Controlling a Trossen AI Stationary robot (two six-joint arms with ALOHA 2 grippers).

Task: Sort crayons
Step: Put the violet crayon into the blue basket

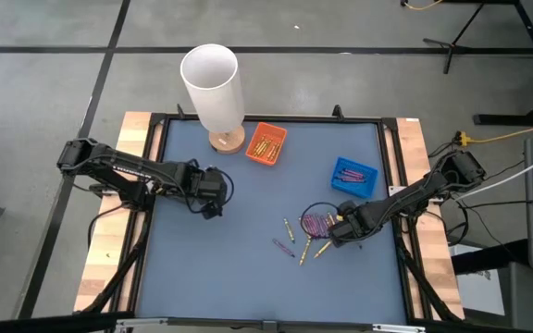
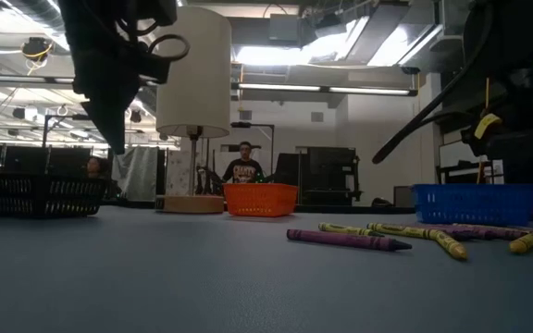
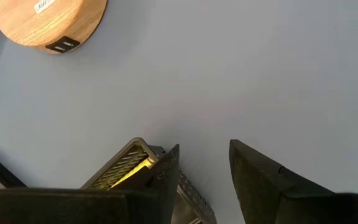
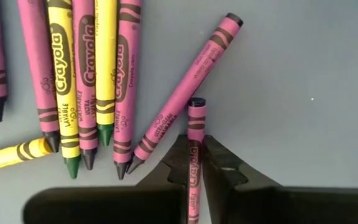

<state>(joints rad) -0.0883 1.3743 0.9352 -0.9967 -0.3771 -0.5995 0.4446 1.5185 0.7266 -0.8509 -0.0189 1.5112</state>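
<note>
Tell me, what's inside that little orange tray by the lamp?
The orange tray holds a heap of yellow-gold crayons. Anything lying underneath them is covered.

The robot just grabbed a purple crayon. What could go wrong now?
The right gripper has its jaws shut on a purple crayon lying on the table. Another purple crayon leans close beside it, so lifting might nudge that one or the row next to it. The grip looks narrow, on a thin stick, so the crayon may twist or slip before it reaches the blue tray.
</note>
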